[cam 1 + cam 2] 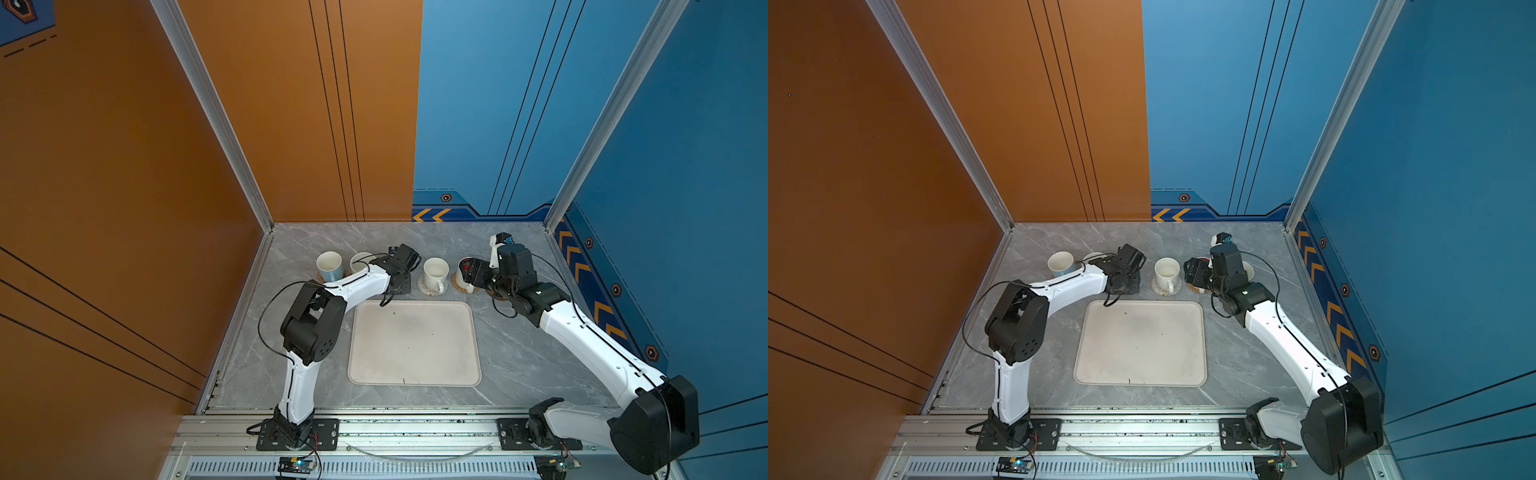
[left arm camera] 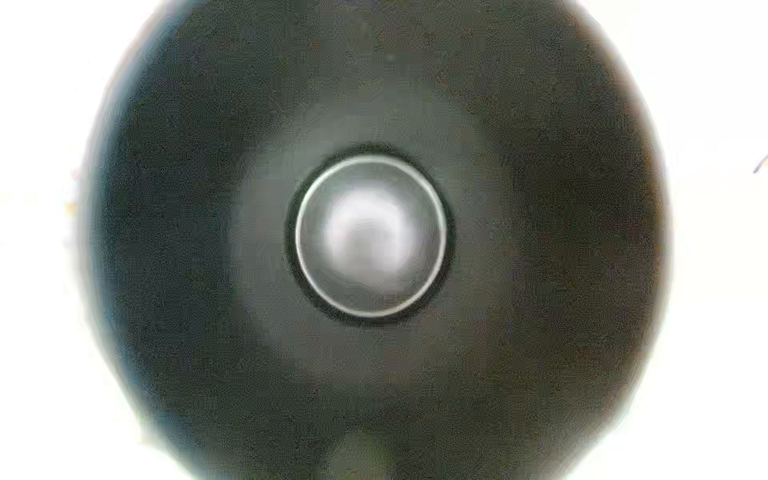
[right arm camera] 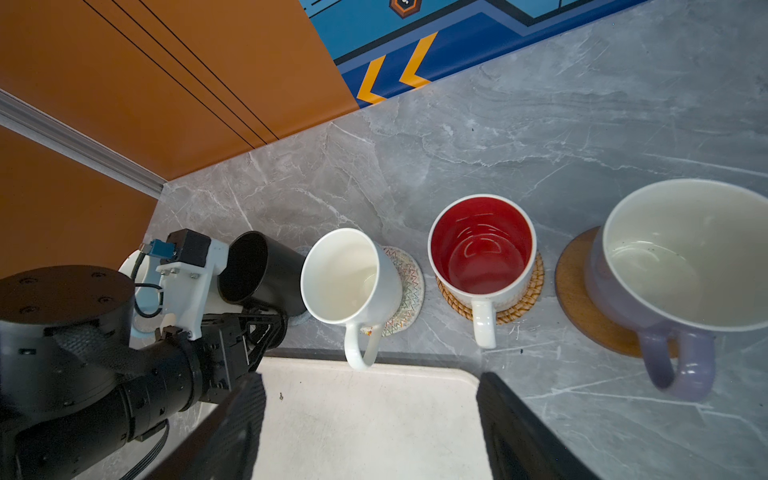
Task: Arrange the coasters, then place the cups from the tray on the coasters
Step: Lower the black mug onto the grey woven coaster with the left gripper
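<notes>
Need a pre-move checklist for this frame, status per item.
1. Cream-beige rectangular tray cleared of cups: ok.
2. Black mug seated flat on grey round coaster: cannot tell.
3. Left tool clear of black mug: cannot tell.
4. Right tool open, holding nothing: ok.
5. White mug with red inside on golden rattan round coaster: ok.
6. Lavender mug on brown wooden disc coaster: ok.

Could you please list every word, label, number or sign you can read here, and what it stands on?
No words or numbers are readable.
Sign: orange chevrons on the blue wall band, arrows without text.
Sign: hexagon badges on that band, symbol too small to read.
</notes>
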Tool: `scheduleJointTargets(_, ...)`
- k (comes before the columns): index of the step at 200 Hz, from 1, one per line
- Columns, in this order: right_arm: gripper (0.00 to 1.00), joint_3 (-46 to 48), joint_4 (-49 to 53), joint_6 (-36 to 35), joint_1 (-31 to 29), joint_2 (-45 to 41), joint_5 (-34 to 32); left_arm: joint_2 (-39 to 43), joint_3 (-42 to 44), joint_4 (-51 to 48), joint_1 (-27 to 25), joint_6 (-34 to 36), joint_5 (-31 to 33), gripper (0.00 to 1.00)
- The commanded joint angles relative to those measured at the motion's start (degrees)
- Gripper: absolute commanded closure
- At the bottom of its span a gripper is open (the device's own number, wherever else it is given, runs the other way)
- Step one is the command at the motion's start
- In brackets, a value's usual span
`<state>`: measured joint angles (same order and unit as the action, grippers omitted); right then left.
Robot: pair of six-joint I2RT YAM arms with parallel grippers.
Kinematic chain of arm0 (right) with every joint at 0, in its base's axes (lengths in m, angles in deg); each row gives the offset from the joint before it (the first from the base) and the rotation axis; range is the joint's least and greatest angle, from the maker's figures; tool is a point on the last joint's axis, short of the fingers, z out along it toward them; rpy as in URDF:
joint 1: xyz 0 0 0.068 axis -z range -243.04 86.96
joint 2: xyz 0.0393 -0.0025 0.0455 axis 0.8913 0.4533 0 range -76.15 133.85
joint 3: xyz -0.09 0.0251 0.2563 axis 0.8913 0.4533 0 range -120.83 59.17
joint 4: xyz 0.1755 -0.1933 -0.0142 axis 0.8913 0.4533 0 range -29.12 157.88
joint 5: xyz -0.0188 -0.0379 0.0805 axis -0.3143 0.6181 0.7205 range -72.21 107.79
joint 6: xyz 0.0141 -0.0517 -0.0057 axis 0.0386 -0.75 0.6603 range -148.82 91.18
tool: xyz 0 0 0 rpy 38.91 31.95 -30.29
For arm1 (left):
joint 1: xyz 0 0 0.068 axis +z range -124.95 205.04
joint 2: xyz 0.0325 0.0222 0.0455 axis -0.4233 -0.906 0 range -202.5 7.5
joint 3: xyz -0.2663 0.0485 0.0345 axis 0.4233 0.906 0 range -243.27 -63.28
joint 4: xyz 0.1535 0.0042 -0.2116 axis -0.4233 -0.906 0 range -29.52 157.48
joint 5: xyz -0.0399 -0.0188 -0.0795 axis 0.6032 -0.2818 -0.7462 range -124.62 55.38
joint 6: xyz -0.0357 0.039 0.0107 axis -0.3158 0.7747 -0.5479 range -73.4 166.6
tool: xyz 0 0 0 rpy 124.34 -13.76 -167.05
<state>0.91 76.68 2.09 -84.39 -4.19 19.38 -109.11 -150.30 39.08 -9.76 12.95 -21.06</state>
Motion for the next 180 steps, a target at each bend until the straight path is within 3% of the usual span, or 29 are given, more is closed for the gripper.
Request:
scheduleJointTargets(1,0.21,0.1,-1.1,0.0,0.2,0.7,1.1,0.8,-1.1,-0.6,0.7,0.7,-0.6,0.64)
scheduleJointTargets(62,0.21,0.3,-1.2,0.0,0.2,0.9,1.3,1.8,-0.4,-0.6,0.7,0.7,-0.8,0.5)
scheduleJointTargets(180,0.21,0.1,-1.4,0.5,0.0,0.9,1.7,7.9,1.5,-0.6,-0.5,1.2,0.3,0.45)
